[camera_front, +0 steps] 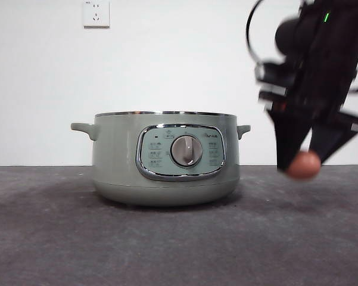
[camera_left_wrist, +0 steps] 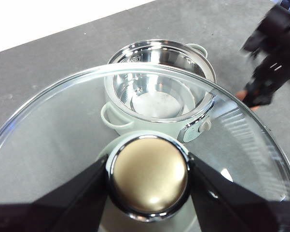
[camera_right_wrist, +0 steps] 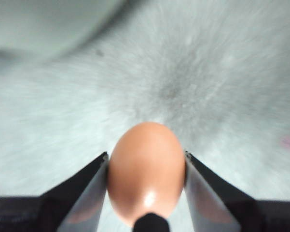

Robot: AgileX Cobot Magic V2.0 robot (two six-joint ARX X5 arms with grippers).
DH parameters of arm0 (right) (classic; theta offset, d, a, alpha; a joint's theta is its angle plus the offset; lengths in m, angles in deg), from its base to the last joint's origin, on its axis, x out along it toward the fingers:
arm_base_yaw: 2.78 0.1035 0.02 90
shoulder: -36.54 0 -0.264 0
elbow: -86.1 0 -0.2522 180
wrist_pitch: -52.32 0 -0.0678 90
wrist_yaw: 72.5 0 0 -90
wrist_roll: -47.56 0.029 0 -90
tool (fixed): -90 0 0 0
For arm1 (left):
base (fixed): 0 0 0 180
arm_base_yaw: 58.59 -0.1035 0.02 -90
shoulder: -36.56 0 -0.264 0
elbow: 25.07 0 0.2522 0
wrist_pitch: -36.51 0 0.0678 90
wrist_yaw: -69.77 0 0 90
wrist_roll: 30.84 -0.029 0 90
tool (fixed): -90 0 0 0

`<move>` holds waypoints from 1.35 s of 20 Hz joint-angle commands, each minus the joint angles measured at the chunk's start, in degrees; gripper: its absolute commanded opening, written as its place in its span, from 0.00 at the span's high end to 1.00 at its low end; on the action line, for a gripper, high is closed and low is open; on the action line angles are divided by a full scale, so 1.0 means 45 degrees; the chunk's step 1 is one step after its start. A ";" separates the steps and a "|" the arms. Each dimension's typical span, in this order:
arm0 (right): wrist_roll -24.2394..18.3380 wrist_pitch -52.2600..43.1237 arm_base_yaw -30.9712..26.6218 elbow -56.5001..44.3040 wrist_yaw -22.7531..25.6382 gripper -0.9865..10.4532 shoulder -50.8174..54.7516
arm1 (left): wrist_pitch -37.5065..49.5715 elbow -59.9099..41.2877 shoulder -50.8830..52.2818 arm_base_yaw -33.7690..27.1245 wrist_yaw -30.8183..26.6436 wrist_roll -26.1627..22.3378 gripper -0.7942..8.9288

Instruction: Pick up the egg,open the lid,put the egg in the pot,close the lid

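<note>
The sage-green pot [camera_front: 165, 158] stands open on the grey table, its steel bowl empty in the left wrist view [camera_left_wrist: 157, 94]. My left gripper [camera_left_wrist: 149, 176] is shut on the knob [camera_left_wrist: 149, 175] of the glass lid [camera_left_wrist: 53, 130] and holds it high above the pot, out of the front view. My right gripper [camera_front: 307, 158] is shut on the brown-orange egg [camera_front: 304, 165] and holds it in the air to the right of the pot, a little above the table. The egg fills the space between the jaws in the right wrist view [camera_right_wrist: 145, 169].
A white wall with a socket [camera_front: 96, 13] stands behind the table. The grey table surface [camera_front: 167, 244] stretches in front of the pot. The right arm also shows as a dark blurred shape in the left wrist view [camera_left_wrist: 272, 53].
</note>
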 commanded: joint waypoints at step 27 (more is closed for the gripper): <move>0.0024 -0.0869 0.2919 1.0001 0.0330 0.92 -0.6450 | 0.0525 0.0097 0.0073 0.0000 0.0204 0.0170 0.93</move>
